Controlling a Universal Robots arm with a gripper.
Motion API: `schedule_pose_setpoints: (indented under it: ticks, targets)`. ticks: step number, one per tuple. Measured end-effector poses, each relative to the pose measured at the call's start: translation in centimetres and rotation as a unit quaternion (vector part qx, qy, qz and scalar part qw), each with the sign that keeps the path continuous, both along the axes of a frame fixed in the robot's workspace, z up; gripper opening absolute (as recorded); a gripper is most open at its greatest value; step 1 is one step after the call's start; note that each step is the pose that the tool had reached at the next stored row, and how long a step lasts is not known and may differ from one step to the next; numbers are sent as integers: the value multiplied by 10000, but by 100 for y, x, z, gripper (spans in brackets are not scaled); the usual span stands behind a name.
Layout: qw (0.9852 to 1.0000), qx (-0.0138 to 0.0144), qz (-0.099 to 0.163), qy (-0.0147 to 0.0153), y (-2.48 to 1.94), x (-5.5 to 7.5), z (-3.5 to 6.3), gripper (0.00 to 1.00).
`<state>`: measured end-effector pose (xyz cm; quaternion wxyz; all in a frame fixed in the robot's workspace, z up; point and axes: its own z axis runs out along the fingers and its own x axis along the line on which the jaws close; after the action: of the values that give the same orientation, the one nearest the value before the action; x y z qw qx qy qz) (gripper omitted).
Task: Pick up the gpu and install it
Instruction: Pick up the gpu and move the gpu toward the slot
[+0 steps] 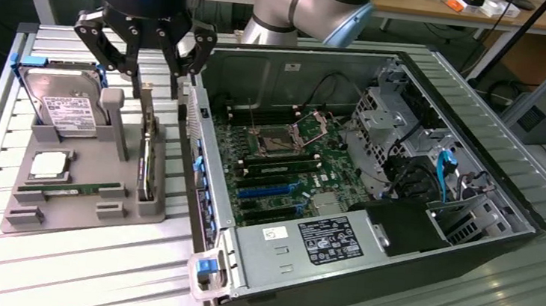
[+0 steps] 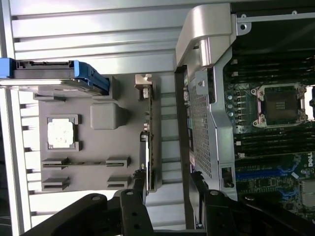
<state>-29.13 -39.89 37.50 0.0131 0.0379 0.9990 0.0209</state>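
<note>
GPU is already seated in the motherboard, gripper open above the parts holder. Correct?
No. The exterior view shows the gpu standing edge-on in the grey holder beside the case, not seated in the motherboard. The gripper is open above the holder.

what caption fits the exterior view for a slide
Open gripper above the gpu in its grey holder beside open case
</note>
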Motion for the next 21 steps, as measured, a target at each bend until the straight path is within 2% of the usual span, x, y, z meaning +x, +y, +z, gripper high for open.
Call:
schedule_pose_setpoints:
  ticks: [21]
  targets:
    - [10000,0,0,0,0,-24,-88,48]
